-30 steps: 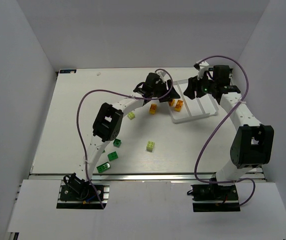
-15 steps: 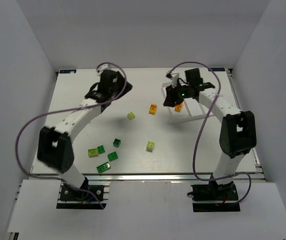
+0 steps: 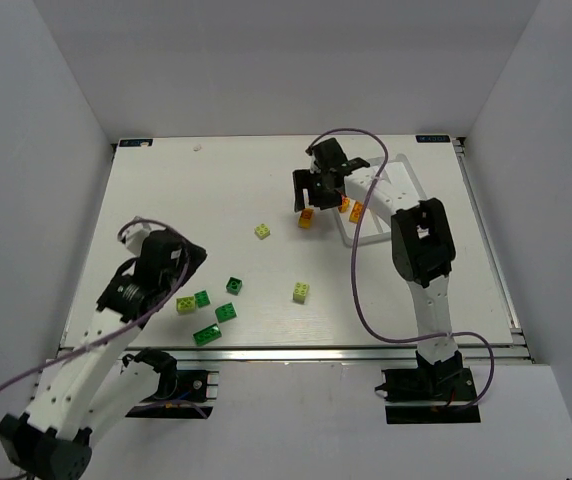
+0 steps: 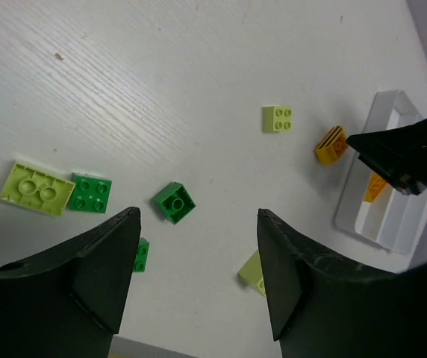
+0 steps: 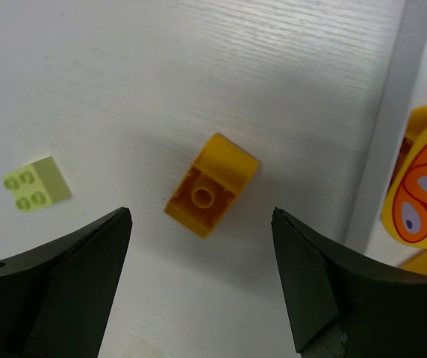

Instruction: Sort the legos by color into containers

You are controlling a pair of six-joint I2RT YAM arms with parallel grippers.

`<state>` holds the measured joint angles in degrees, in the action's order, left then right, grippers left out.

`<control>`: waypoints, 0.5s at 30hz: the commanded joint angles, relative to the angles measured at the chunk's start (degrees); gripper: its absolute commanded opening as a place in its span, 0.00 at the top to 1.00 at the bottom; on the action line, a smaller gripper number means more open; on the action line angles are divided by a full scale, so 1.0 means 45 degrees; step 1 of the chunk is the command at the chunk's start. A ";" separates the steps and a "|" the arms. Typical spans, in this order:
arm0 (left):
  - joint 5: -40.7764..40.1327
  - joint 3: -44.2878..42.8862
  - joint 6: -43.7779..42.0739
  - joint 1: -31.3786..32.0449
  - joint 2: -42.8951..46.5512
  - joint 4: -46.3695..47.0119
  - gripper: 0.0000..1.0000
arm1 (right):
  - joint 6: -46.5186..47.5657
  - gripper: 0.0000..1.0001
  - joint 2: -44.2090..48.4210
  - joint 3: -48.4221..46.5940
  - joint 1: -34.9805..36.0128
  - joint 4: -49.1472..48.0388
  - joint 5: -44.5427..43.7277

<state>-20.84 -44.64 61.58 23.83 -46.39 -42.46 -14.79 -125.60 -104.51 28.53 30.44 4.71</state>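
Observation:
An orange lego (image 5: 212,185) lies hollow side up on the table, just left of the white tray's rim (image 5: 393,112). My right gripper (image 5: 201,224) hangs open over it, fingers either side, touching nothing (image 3: 309,200). Two orange legos (image 3: 351,208) lie in the containers' nearest compartment (image 3: 338,228). My left gripper (image 4: 197,218) is open and empty above the near left (image 3: 188,262). Below it lie dark green legos (image 4: 174,202) (image 4: 90,193) and a yellow-green plate (image 4: 36,188). More yellow-green legos (image 3: 263,231) (image 3: 301,292) and dark green ones (image 3: 225,311) are scattered mid-table.
A printed orange piece (image 5: 422,186) sits inside the tray by the rim. The right arm's purple cable (image 3: 361,290) loops over the table's right half. A dark green lego (image 3: 206,335) lies close to the table's near edge.
The left arm has swung back from the far middle to the near left. The right gripper has moved left from the tray to the orange lego. Both grippers have opened wider.

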 commanded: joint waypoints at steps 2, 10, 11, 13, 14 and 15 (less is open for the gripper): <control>-0.0642 0.0331 0.1470 0.0016 0.1772 -0.2357 0.27 | -0.1148 0.21 -0.0545 -0.0622 0.0065 0.0364 -0.1845; -0.0856 0.0135 0.1959 0.0016 0.2633 -0.3904 0.27 | -0.1557 0.22 -0.1209 -0.0467 0.0395 0.0268 -0.1203; -0.0915 0.0135 0.2056 0.0016 0.2672 -0.4156 0.27 | -0.1558 0.23 -0.1268 -0.0467 0.0204 0.0229 -0.1203; -0.0993 0.0174 0.2407 0.0016 0.2711 -0.4682 0.27 | -0.1616 0.25 -0.1385 -0.0409 0.0221 0.0209 -0.1184; -0.1013 0.0233 0.2583 0.0016 0.2692 -0.4841 0.26 | -0.1617 0.26 -0.1405 -0.0351 0.0241 0.0151 -0.1183; -0.1033 0.0310 0.2855 0.0016 0.2634 -0.4978 0.27 | -0.1597 0.32 -0.1424 -0.0292 0.0260 0.0131 -0.1183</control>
<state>-23.51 -43.88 70.85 23.83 -34.68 -60.18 -20.84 -130.37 -105.16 29.30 31.07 -0.21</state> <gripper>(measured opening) 0.735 0.702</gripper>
